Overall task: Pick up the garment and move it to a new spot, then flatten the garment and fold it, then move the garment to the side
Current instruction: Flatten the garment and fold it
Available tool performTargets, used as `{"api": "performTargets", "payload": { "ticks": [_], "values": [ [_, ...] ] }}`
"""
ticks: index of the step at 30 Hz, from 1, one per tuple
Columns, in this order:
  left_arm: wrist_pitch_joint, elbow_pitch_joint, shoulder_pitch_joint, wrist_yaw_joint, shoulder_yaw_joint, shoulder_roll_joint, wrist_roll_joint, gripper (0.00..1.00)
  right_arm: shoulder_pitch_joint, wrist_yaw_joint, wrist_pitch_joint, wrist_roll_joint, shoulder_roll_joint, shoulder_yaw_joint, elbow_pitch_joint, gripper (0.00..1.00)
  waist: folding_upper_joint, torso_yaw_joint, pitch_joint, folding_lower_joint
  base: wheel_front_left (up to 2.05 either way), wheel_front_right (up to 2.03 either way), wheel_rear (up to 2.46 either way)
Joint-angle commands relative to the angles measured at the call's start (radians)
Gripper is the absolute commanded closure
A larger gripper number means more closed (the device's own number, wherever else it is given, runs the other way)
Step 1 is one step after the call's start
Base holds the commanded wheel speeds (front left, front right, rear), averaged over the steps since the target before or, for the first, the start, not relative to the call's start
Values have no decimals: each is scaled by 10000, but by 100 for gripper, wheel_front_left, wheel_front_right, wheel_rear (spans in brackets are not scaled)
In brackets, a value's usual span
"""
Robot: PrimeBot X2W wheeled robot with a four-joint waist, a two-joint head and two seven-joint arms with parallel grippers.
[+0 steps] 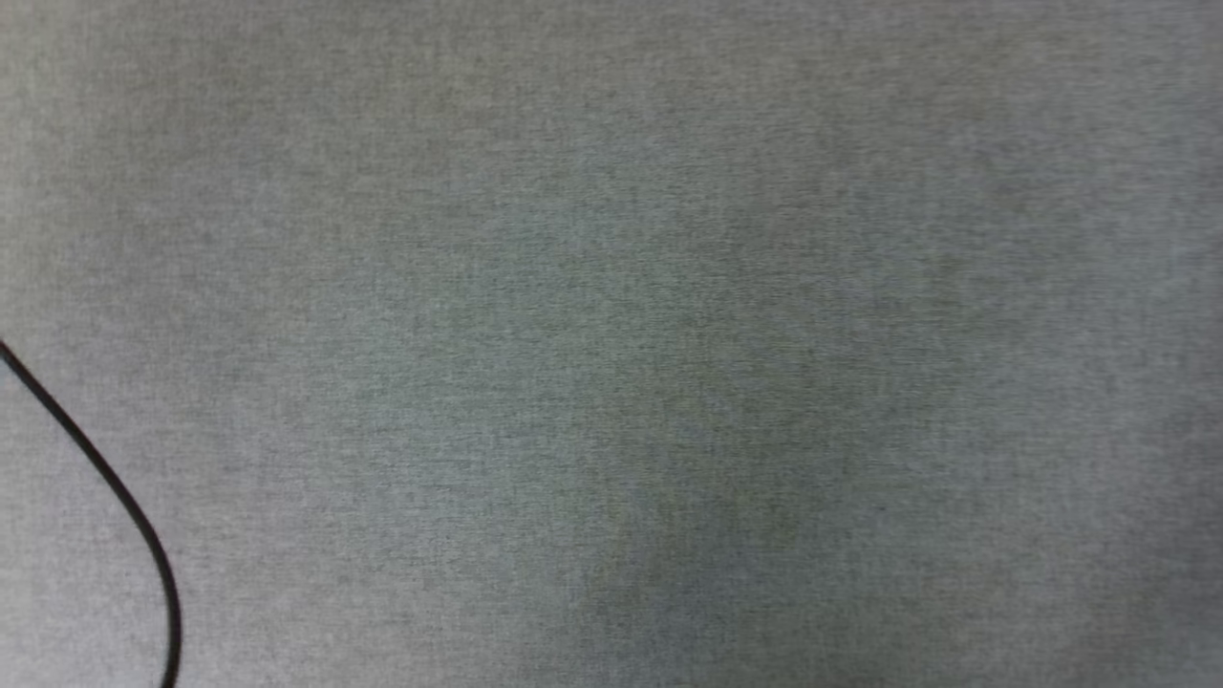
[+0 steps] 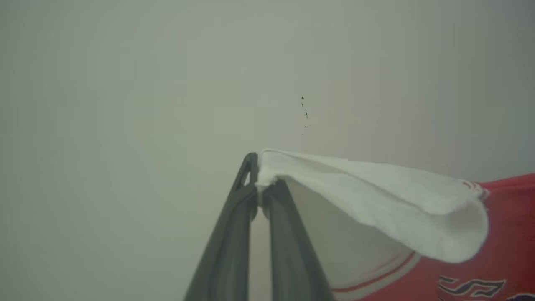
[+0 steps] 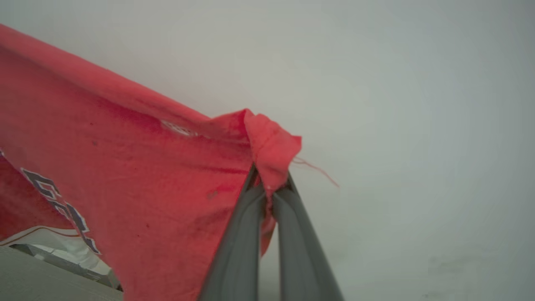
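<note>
1. Grey cloth-textured worktop (image 1: 669, 287) in head view. A thin black cable (image 1: 124, 502) curves across its lower-left corner.
2. Left pincer (image 2: 260, 184): long dark fingers closed, tips pinched on a white edge of the red and white fabric jersey (image 2: 376, 196). In the left wrist view the cloth drapes away rightward, white fold first, then red with striped trim. Dark white-outlined lettering (image 2: 468, 287) sits at the bottom right.
3. Right pincer (image 3: 269, 184): fingers closed, clamped on a bunched red corner of the jersey (image 3: 146, 175). A loose thread sticks out just right of the tips. Red cloth hangs off to that view's left, with lettering (image 3: 62, 205) low left.
4. Jersey is held by both pincers against a plain pale blurred background. Can't tell whether any of it touches the worktop.
</note>
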Motion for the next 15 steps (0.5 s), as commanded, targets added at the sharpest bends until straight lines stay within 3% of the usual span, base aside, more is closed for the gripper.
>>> {"api": "performTargets", "payload": {
  "ticks": [1,8,15],
  "values": [
    [-315,521,-154,-99,-109,-186,30,100,-174,-9,-402,-102,172,116,522,100,0,165,133,-3,0,0,0],
    [-1330,1751,1119,-346,-689,-795,-116,100,758,-9,-1535,-61,480,737,2012,100,0,452,42,-3,0,0,0],
    [-2063,2091,3747,-396,-1208,-1236,-386,100,2807,-9,-2189,324,392,1330,2629,100,0,655,-568,-3,0,0,0]
  ]
}}
